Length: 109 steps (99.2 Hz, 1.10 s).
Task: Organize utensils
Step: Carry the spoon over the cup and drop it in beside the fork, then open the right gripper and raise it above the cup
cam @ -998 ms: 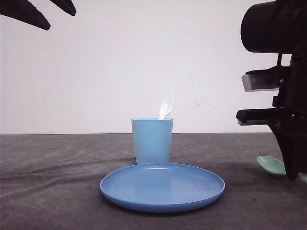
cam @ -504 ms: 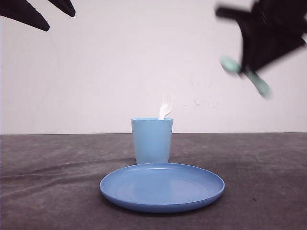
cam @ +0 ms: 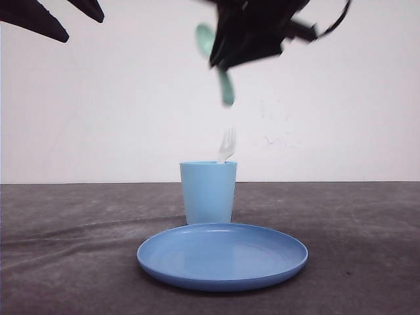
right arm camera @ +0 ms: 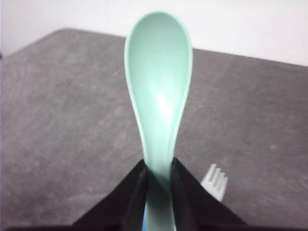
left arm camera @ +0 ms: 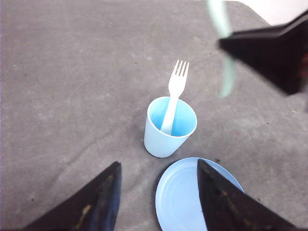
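Above cup (cam: 208, 192), right fingers (right arm camera: 134, 195) pinching spoon (right arm camera: 158, 103)

Bench (cam: 79, 262): dark grey, matte, faintly wrinkled cover. On it: light blue cup (cam: 208, 193), upright; round blue plate (cam: 222, 256) just in front, nearer the camera.

A light blue cup (cam: 208, 192) stands upright at the centre of the front view, on a dark grey table (cam: 59, 262); a round blue plate (cam: 222, 255) lies flat in front of it, lower centre, its far rim just beside the cup's base; behind both, a plain white wall (cam: 118, 111) fills the upper half; the table surface shows faint creases at lower left.
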Tool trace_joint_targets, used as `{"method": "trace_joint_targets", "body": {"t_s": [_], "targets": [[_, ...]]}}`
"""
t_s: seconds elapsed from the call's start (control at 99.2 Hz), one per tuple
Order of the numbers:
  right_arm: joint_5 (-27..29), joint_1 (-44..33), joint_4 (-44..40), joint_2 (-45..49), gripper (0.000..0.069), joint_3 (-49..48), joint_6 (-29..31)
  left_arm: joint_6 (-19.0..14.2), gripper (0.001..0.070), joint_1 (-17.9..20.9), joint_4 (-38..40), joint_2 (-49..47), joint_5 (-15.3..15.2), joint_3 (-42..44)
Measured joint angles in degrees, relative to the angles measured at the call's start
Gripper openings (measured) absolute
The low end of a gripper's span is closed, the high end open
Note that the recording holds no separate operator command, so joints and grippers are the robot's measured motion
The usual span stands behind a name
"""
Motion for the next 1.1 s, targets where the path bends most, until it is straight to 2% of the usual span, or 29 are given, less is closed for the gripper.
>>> {"method": "trace_joint_targets", "body": {"t_s": [0.202,0.484,0.545,0.645,0.716,0.918,1.099], "targets": [[0.1,0.0,4.0,8.9,0.0061,0.0,-1.2,0.0,0.0297,0.0,-0.8,0.0,0.0,0.0],[0.0,-0.1,5.2,13.4,0.0065,0.0,-0.3,0.0,0.0297,0.0,-2.4,0.0,0.0,0.0],[0.1,0.0,5.6,13.4,0.0105,0.0,0.1,0.0,0.0297,0.0,-2.6,0.0,0.0,0.0],[-0.2,0.2,5.9,13.3,0.0264,0.0,0.3,0.0,0.0297,0.0,-2.6,0.0,0.0,0.0],[-0.8,0.4,5.3,13.0,0.0325,0.0,0.6,0.0,0.0297,0.0,-2.6,0.0,0.0,0.0],[-0.8,1.9,1.9,5.8,0.0354,0.0,0.6,0.0,0.0297,0.0,-2.6,0.0,0.0,0.0],[-0.8,3.7,-7.9,-4.4,0.0355,0.0,0.6,0.0,0.0297,0.0,-2.6,0.0,0.0,0.0]]}}
